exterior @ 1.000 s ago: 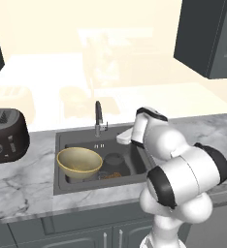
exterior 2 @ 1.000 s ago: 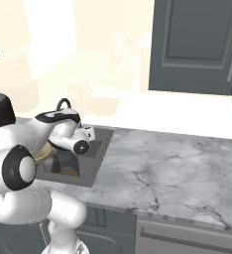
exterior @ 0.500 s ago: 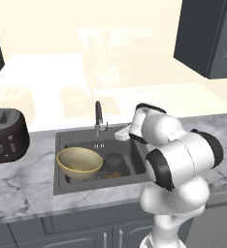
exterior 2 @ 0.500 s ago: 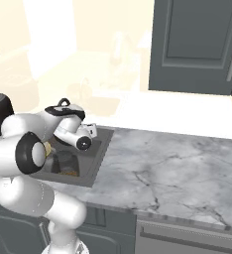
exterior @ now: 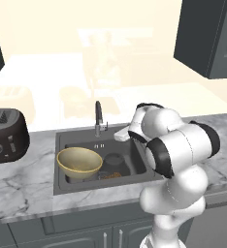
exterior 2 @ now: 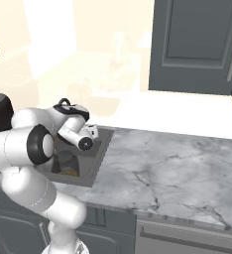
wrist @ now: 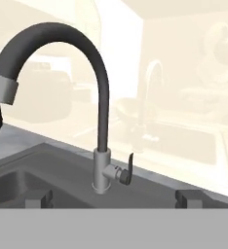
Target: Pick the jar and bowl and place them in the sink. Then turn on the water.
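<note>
Tap (wrist: 101, 121) between spread fingers (wrist: 38, 199) (untouched)

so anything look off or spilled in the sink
Nothing stands out. The bowl sits upright in the sink with the jar beside it, also upright, granules inside. No water runs from the tap. The gripper faces the tap, jaws open and empty.

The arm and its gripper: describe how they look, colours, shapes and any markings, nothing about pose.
The arm is glossy white, built of rounded, bulbous segments with black bands and black discs at the joints. No cables or markings can be made out. The gripper has two small, dark, blocky fingertips in the hand view; its white body sits at the wrist in the base views.
</note>
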Robot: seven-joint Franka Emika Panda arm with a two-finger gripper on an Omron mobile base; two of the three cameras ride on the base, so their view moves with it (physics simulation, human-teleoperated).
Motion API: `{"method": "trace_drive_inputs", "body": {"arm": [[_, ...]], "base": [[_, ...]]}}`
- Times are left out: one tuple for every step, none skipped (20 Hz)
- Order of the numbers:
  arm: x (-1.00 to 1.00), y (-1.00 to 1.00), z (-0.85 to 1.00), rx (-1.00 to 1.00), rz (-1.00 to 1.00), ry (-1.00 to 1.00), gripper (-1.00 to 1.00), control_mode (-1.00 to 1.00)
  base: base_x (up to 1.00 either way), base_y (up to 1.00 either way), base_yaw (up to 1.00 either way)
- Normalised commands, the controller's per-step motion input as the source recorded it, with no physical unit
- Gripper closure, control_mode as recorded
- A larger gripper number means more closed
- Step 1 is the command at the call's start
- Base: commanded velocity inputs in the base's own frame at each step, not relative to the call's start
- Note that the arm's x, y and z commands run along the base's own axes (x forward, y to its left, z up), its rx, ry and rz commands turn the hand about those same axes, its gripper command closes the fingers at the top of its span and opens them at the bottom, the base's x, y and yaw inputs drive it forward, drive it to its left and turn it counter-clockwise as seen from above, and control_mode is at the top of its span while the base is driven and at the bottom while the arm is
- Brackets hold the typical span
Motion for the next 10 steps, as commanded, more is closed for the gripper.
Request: {"method": "trace_drive_inputs", "body": {"arm": [[0.14,0.01,-0.08,0.00,-0.03,0.00,-1.00,-1.00],[0.12,0.00,-0.08,0.00,-0.03,0.00,-1.00,-1.00],[0.11,0.00,-0.05,0.00,-0.03,0.00,-1.00,-1.00],[0.14,0.00,-0.04,0.00,-0.03,0.00,-1.00,-1.00],[0.14,0.00,-0.04,0.00,-0.03,0.00,-1.00,-1.00],[0.19,0.00,-0.04,0.00,-0.04,0.00,-1.00,-1.00],[0.16,0.00,-0.05,0.00,-0.05,0.00,-1.00,-1.00],[0.15,0.00,-0.09,0.00,-0.05,0.00,-1.00,-1.00],[0.15,0.00,-0.09,0.00,-0.05,0.00,-1.00,-1.00],[0.11,0.00,-0.06,0.00,-0.05,0.00,-1.00,-1.00]], "base": [[0.00,0.00,0.00],[0.00,0.00,0.00],[0.00,0.00,0.00],[0.00,0.00,0.00],[0.00,0.00,0.00],[0.00,0.00,0.00],[0.00,0.00,0.00],[0.00,0.00,0.00],[0.00,0.00,0.00],[0.00,0.00,0.00]]}}
